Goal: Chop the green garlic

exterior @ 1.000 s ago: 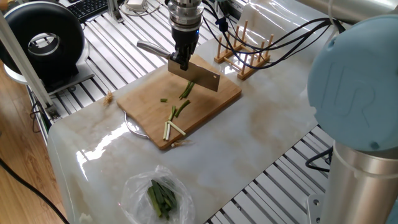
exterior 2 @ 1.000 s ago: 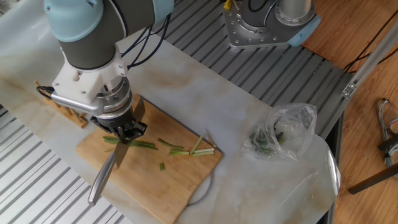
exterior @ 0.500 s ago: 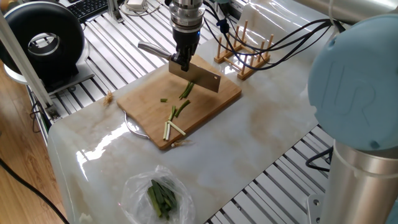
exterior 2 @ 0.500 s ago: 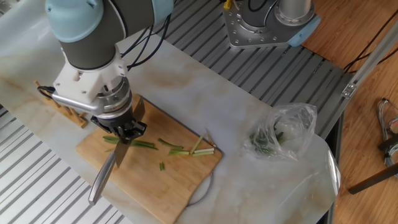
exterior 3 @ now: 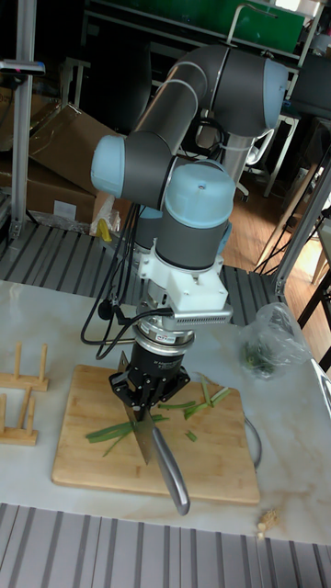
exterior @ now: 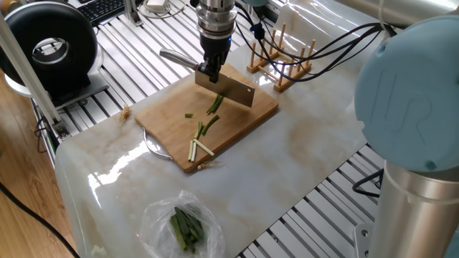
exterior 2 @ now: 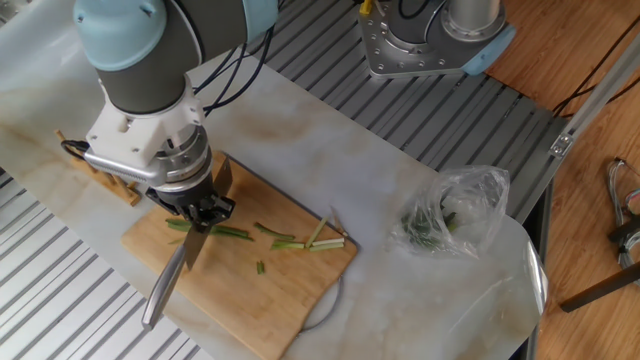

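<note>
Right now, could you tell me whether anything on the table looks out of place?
A small tan scrap lies off the board on the table, by its near corner. Otherwise nothing stands out: the cut garlic is on the board.

- Reaches straight down over the cutting board (exterior: 252, 113), wrist vertical, elbow folded high behind.
- Gripper (exterior: 210, 70) (exterior 2: 203, 211) (exterior 3: 147, 393) clamped on the knife (exterior 2: 180, 268), fingers pinching where blade meets handle.
- Hangs just above the board's back half.
</note>
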Robot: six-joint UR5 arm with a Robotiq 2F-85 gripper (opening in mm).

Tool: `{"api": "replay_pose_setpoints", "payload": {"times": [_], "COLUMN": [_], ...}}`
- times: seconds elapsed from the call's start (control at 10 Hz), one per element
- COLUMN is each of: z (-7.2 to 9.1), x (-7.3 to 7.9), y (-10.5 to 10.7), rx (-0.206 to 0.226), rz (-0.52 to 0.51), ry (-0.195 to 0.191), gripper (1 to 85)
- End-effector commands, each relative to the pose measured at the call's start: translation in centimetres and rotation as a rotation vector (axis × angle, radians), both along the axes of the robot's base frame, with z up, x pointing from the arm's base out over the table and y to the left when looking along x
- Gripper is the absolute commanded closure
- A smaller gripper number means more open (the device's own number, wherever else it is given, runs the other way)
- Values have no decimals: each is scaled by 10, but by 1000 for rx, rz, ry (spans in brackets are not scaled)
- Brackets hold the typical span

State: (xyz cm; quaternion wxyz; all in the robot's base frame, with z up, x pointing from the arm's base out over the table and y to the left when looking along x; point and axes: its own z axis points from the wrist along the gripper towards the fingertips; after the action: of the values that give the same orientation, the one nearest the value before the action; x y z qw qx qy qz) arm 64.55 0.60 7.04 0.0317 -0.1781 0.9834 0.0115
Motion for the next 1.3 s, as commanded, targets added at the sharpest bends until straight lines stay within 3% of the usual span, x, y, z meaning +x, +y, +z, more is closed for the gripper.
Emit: {"api": "replay_pose_setpoints", "payload": {"times": [0.0, 1.2], "z": [0, -4], "x": [1, -5], "y": [3, -2], "rx": [16, 5], "rz": [-4, -3], "ry": [-3, 14], "gripper": [843, 843]}}
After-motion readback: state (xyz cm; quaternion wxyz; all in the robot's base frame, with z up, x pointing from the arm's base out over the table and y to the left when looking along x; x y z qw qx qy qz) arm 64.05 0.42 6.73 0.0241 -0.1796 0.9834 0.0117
